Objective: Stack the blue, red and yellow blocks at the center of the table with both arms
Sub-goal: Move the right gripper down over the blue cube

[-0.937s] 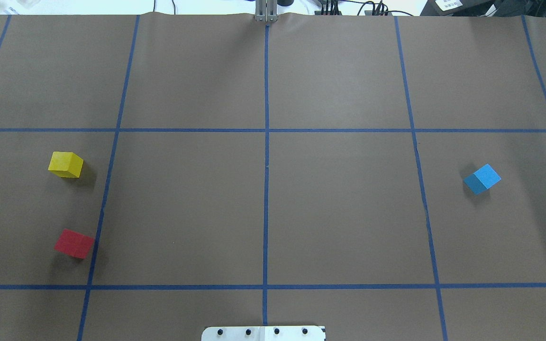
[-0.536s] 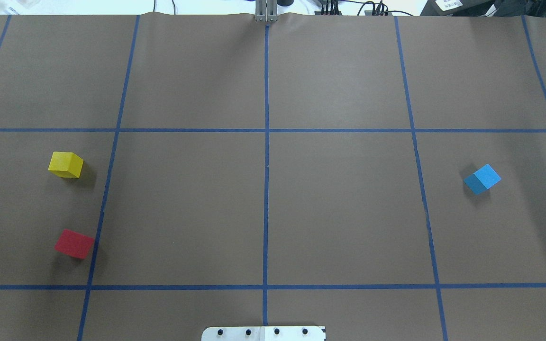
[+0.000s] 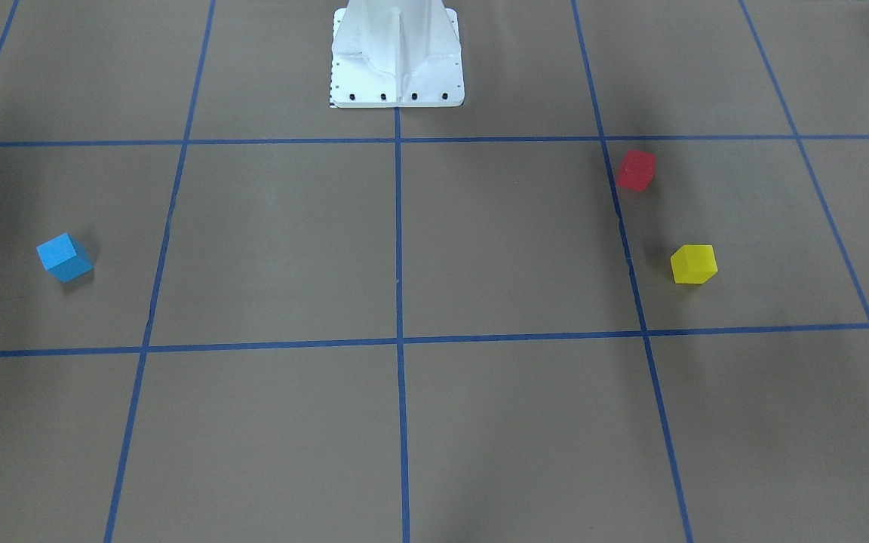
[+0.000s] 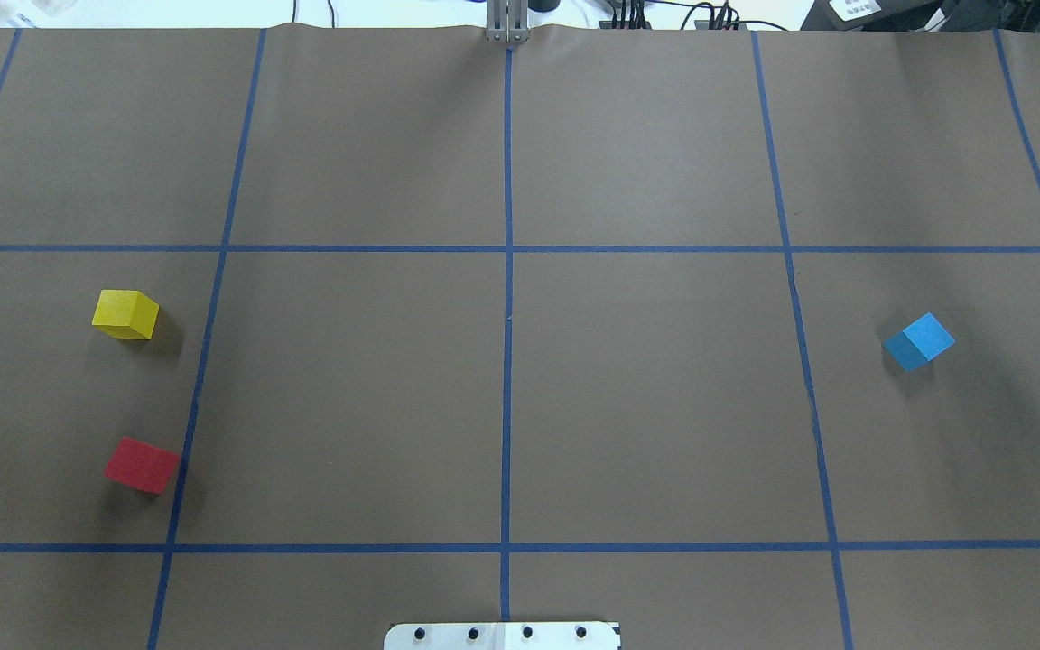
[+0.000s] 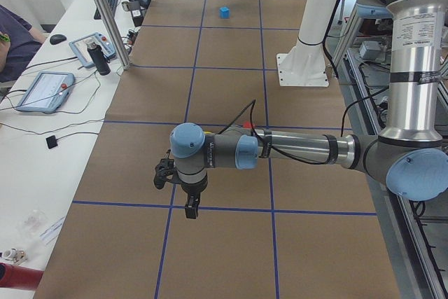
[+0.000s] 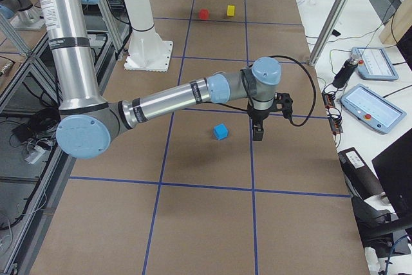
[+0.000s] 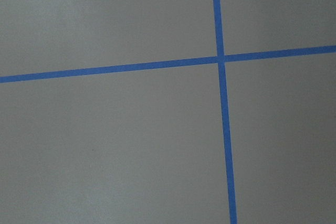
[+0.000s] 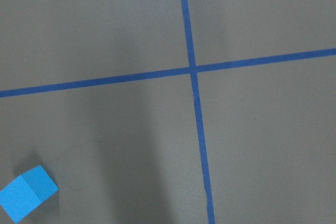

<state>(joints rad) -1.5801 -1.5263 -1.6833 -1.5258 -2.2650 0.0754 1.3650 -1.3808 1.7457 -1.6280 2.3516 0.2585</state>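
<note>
- Blue block (image 4: 919,341): lies on table (image 4: 348,388), right side, alone, well apart from centre.
- Yellow block (image 4: 125,313) & red block (image 4: 142,465): left side, near each other, not touching. Red is the nearer one to robot base (image 4: 502,635).
- R gripper (image 6: 257,133): points down above table, near blue block. How wide open: cannot tell. No block in it.
- L gripper (image 5: 190,209): points down above left end of table. Opening: cannot tell. No block in it.

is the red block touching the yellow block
Apart. The overhead exterior view shows a clear stretch of bare table between the yellow block and the red block; the front-facing view shows the same gap.
</note>
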